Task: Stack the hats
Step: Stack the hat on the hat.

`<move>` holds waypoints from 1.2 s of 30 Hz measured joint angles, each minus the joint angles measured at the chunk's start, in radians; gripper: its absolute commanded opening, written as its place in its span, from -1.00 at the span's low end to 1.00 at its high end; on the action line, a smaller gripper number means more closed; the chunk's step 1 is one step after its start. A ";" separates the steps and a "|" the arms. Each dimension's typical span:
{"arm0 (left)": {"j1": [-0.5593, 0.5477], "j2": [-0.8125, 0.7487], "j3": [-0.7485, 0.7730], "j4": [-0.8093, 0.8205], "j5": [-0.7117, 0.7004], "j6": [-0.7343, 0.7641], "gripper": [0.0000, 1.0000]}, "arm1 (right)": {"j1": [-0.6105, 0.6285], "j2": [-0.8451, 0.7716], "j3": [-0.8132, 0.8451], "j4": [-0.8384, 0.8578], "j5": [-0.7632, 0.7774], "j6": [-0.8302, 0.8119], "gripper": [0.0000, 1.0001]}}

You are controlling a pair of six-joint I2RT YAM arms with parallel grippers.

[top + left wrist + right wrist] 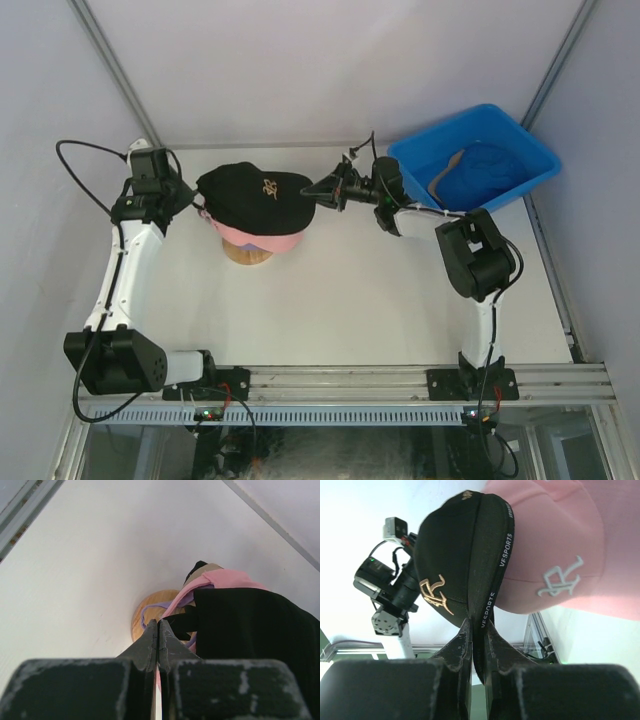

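Observation:
A black hat (250, 195) with a gold logo lies on top of a pink hat (262, 241), both on a wooden stand (247, 256). My right gripper (309, 190) is shut on the black hat's brim (487, 575), and the pink hat (555, 540) shows just beside it. At the opposite side of the stack my left gripper (192, 199) is shut, with the black hat's back strap between its fingers (150, 640). Just ahead of its tips are the stand (145, 622), a purple strap (148, 610), the pink hat (225, 579) and the black hat (250, 630). A blue hat (492, 165) with a tan brim (443, 178) beside it lies in the bin.
A blue plastic bin (520, 135) stands at the back right, just behind my right arm's elbow (475, 255). White walls close the back and both sides. A metal rail (350, 382) runs along the near edge.

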 measured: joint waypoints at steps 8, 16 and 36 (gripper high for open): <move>0.000 0.029 0.035 -0.037 0.003 0.013 -1.00 | 0.023 0.026 -0.118 0.183 0.058 0.032 -0.91; 0.000 0.087 0.074 -0.068 0.010 0.038 -1.00 | 0.033 0.123 -0.132 0.315 0.089 0.053 -0.91; -0.002 0.240 0.147 -0.104 0.054 0.082 -1.00 | 0.048 0.204 -0.122 0.324 0.151 0.059 -0.95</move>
